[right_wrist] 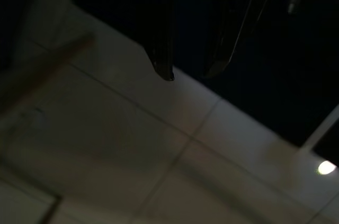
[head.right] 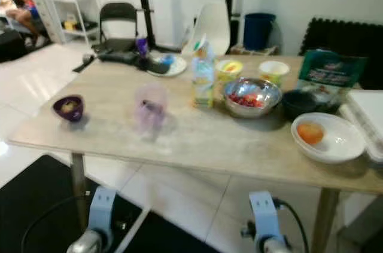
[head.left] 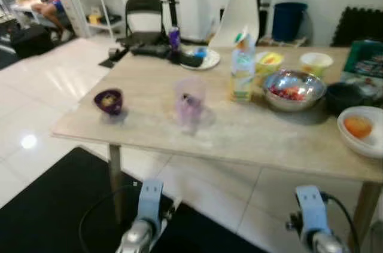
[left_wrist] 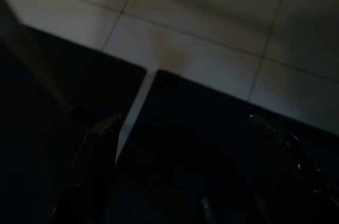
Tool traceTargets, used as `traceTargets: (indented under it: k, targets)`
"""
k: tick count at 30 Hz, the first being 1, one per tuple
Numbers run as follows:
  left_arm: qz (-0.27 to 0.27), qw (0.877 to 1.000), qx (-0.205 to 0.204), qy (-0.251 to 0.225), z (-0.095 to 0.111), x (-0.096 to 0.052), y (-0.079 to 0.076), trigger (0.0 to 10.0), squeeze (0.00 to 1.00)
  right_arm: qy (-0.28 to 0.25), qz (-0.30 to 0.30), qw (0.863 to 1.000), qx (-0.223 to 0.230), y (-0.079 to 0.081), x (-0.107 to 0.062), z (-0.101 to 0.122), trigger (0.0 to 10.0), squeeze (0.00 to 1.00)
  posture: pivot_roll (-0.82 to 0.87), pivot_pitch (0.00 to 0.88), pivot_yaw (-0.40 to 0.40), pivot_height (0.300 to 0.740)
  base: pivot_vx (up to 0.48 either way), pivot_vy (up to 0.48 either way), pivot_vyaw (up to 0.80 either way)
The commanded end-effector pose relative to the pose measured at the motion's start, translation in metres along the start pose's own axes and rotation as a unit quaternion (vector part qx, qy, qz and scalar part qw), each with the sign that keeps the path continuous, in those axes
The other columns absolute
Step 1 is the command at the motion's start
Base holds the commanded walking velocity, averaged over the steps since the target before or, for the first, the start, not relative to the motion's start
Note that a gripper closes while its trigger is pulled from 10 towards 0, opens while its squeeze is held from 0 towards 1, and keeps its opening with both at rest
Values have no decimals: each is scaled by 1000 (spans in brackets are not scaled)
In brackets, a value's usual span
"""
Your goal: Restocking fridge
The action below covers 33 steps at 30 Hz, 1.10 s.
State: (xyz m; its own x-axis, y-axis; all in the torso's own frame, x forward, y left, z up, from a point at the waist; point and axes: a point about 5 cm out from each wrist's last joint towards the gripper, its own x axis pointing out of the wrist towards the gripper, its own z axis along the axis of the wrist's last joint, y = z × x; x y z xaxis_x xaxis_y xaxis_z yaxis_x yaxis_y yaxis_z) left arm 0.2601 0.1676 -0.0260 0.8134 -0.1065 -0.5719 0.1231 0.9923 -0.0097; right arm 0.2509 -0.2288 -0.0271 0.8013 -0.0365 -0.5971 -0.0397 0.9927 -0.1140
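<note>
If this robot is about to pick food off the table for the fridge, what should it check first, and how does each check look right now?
1. Left gripper free to grasp: ok, fingers apart, nothing between them.
2. Right gripper free: ok, holds nothing.
3. Arms raised to the table: not ok, both hang low over the floor.
4. Juice bottle upright: ok.
5. Metal bowl easy to reach: cannot tell.
6. White bowl safely seated: not ok, close to the table's front edge.
</note>
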Motion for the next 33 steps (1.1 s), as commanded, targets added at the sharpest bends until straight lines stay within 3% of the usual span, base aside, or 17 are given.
traceTargets:
  k: [1, 4, 21, 33]
  targets:
    - [4, 1000, -5, 12, -8, -3, 3, 10000, 0, 12, 6, 1000, 10, 6, -1, -7, 10000, 0, -88, 62, 54, 740, 0, -435, 0]
    - [3, 1000, -5, 12, -8, -3, 3, 10000, 0, 13, 6, 1000, 11, 6, -1, -7, 10000, 0, -88, 62, 53, 740, 0, -413, 0]
    - [-12, 999, 13, 50, -31, -9, 1, 10000, 0, 31, 3, 1000, -1, 3, -5, -19, 10000, 0, -87, 68, 59, 740, 0, 0, 0]
    - [-8, 999, 6, 43, -27, -8, 4, 10000, 0, 27, 0, 999, 18, 4, -3, -15, 10000, 0, -85, 75, 65, 740, 0, 0, -779]
